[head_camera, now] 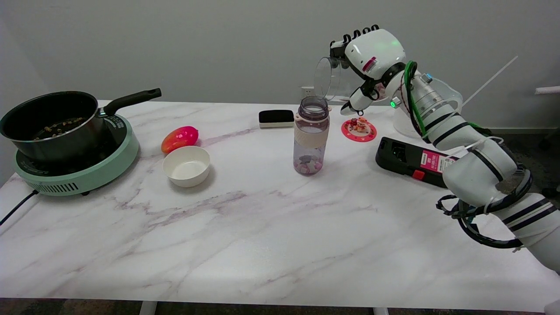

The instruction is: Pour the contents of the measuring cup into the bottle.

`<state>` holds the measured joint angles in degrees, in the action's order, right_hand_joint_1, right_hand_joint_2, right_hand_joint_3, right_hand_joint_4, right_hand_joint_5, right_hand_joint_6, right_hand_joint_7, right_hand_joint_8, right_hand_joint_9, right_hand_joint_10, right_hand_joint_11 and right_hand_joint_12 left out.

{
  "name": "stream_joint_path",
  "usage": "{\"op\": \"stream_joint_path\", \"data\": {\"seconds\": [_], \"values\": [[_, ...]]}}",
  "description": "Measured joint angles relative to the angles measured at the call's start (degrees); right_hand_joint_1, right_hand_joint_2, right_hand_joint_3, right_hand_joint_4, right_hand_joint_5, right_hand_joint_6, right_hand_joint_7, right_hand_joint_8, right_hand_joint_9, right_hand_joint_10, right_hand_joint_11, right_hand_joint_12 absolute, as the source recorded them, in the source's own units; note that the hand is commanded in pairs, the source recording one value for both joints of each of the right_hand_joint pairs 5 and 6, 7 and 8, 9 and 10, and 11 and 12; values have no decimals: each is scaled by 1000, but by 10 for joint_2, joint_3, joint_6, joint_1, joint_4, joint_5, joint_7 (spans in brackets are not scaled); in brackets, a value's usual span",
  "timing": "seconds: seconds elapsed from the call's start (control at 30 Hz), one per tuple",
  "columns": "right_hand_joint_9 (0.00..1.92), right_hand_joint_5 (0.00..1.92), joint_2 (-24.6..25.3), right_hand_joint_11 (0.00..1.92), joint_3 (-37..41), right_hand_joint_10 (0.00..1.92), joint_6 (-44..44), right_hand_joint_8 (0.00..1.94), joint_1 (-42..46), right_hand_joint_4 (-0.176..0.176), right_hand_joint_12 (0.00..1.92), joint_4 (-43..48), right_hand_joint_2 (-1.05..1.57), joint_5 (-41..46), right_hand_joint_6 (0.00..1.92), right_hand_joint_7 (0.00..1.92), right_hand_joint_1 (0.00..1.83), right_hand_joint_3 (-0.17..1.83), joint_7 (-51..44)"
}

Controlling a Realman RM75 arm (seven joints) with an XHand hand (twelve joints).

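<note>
One measuring cup [327, 78] tipped in the right hand's [369, 59] grip above one open bottle [311, 136]; one bowl [186, 166] nearby.

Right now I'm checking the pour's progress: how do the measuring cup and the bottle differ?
The measuring cup is held in the air by the right hand, tipped on its side; the bottle stands upright on the table. The measuring cup looks empty, while the bottle holds small pieces at its bottom. The cup is clear; the bottle is purple-tinted with a pale band. Both are see-through and open.
</note>
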<state>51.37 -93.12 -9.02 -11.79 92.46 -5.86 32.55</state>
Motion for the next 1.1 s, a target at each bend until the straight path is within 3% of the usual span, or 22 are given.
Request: {"op": "stream_joint_path", "data": {"seconds": [0.7,1.1], "values": [[1418,1920,-14,1300,-15,1418,20,1687,-12,0,1300,18,1438,-73,1920,1687,1273,422,33],[1419,1920,-50,1300,-37,1419,44,1688,-12,0,1300,44,1443,-106,1920,1688,1268,426,54]]}}
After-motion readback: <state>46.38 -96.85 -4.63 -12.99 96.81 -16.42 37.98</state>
